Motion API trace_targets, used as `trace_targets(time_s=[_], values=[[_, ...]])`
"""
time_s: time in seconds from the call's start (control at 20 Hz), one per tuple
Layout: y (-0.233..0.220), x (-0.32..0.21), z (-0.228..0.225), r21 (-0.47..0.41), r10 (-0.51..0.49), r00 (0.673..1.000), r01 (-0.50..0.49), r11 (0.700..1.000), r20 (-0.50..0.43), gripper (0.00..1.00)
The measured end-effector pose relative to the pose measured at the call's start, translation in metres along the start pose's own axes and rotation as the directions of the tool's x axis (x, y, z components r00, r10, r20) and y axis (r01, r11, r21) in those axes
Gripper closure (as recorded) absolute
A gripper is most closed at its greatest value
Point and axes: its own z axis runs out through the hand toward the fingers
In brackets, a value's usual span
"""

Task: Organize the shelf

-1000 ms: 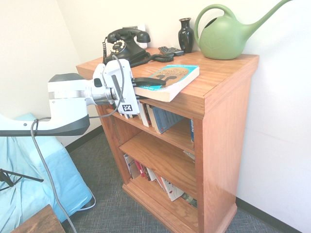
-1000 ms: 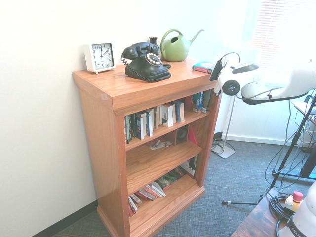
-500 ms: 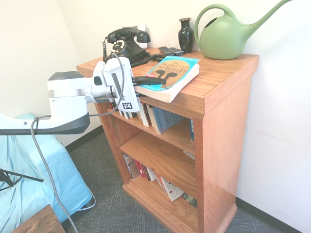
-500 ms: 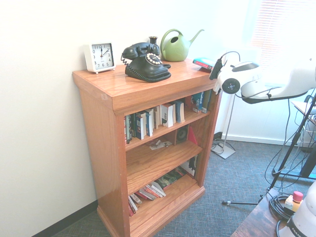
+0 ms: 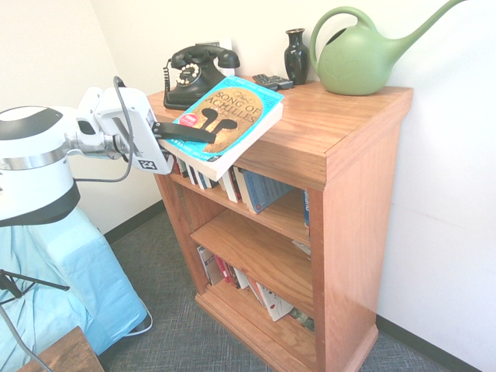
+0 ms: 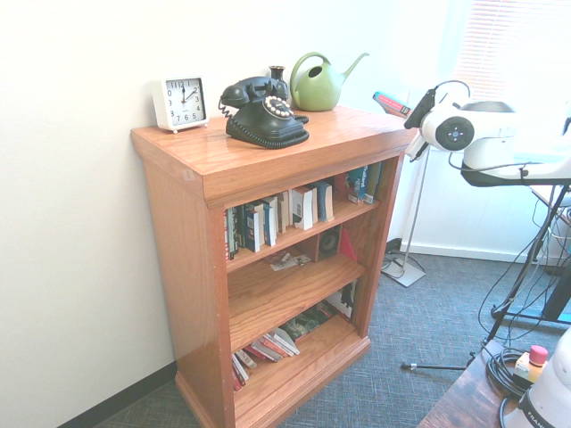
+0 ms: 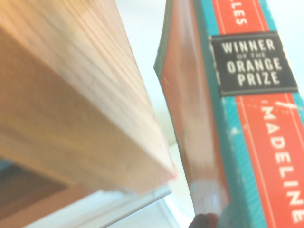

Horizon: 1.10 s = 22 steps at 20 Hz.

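Above the front edge of the bookcase (image 5: 356, 201), the paperback (image 5: 242, 99) now rides in the gripper (image 5: 211, 138), pincer clamped on it. Half a second ago it lay nearer the middle of the front edge in the first exterior view; since then it has shifted toward the arm, tipped more steeply, and in the second exterior view it shows raised off the wooden top. The bookcase itself stands upright where it was, with the phone (image 6: 268, 118) and watering can (image 6: 317, 89) unmoved on top.

Under the book, the lower finger is hidden. From the second exterior view, the vase (image 5: 296, 58) is mostly behind the phone. Up close, the wrist view crops the spine at both ends, leaving "MADELINE" readable, while the wood is blurred
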Motion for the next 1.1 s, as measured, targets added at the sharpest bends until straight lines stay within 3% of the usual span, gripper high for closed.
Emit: trace_targets(time_s=[0.25, 0.5, 1.1], values=[[0.030, -0.028, -0.039, 0.083, 0.096, 0.990, -0.105, 0.991, 0.106, 1.00], [0.045, -0.061, -0.050, 0.134, 0.168, 0.961, -0.201, 0.970, 0.221, 1.00], [0.007, -0.146, -0.051, 0.208, 0.148, 0.909, -0.243, 0.947, 0.389, 1.00]])
